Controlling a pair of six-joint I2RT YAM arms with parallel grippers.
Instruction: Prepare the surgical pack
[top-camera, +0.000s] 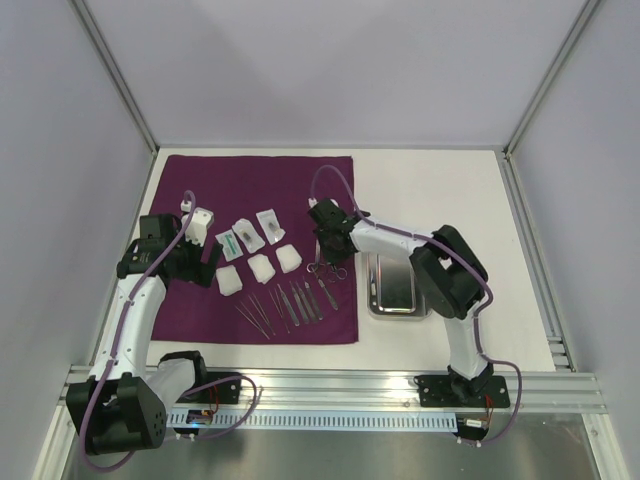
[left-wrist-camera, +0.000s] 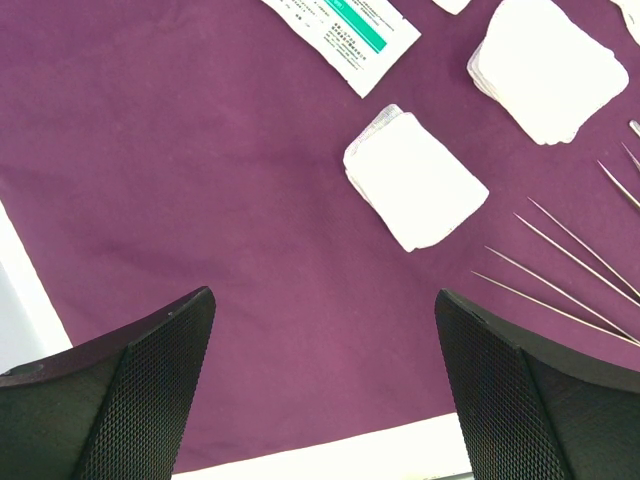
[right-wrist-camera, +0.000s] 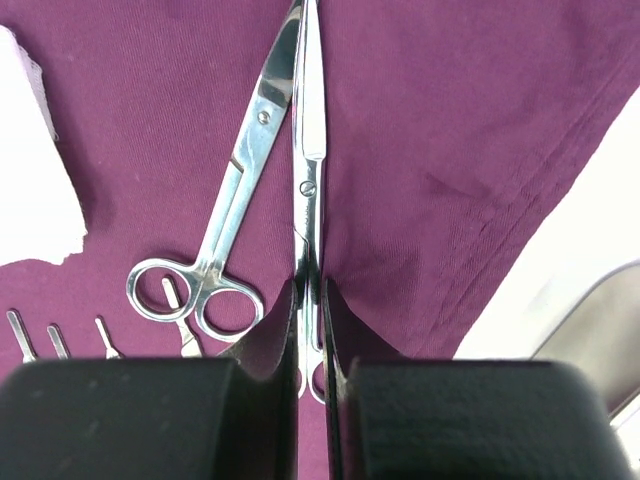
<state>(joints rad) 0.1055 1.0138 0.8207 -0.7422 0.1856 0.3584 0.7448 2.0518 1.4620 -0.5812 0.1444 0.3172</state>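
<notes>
Black fingers of the right claw fill the bottom of the wrist view, pinching one pair of scissors just above its rings, on the purple cloth near its right edge. A second pair seems to touch it at the blade tips, so a slow, straight lift looks wisest. At middle left, the left claw hangs spread above the cloth. The steel tray sits on the bench, right of centre.
</notes>
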